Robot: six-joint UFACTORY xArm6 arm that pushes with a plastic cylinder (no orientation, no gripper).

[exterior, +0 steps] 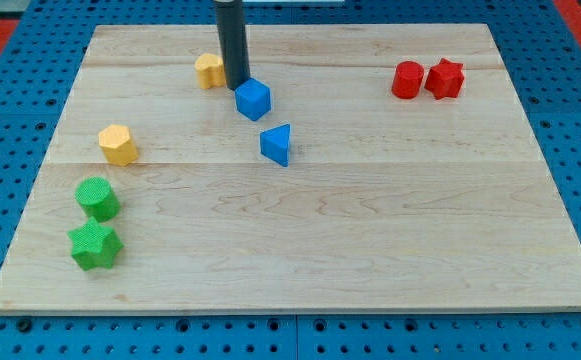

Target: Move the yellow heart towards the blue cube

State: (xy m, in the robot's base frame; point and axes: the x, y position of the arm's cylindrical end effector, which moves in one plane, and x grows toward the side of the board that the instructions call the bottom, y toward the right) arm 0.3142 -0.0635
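Observation:
The yellow heart lies near the view's top, left of centre, partly hidden by my rod. The blue cube sits just right of and below it, a short gap away. My tip stands between the two, touching the heart's right side and close to the cube's upper left corner.
A blue triangle lies below the cube. A yellow hexagon, a green cylinder and a green star are at the view's left. A red cylinder and a red star are at the top right. The wooden board ends in blue pegboard.

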